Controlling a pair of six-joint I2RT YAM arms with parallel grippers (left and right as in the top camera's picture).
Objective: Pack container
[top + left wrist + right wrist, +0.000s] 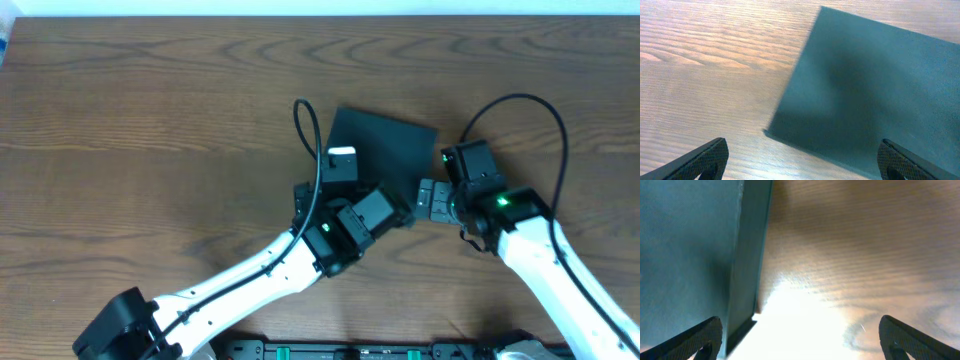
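The container (385, 145), a dark teal-black flat box, lies closed near the middle of the wooden table. My left gripper (400, 212) hovers at its near edge; in the left wrist view the container (875, 95) fills the right side, and the fingers (802, 162) are wide open and empty, spanning its near left corner. My right gripper (425, 198) is at the container's near right corner. In the right wrist view its fingers (800, 340) are open and empty, straddling the container's side wall (747, 265).
The wooden table (150, 130) stretches bare to the left and far side. Black cables loop from both arms above the container (310, 130). A dark rail runs along the table's front edge (350, 350). No snack packets show.
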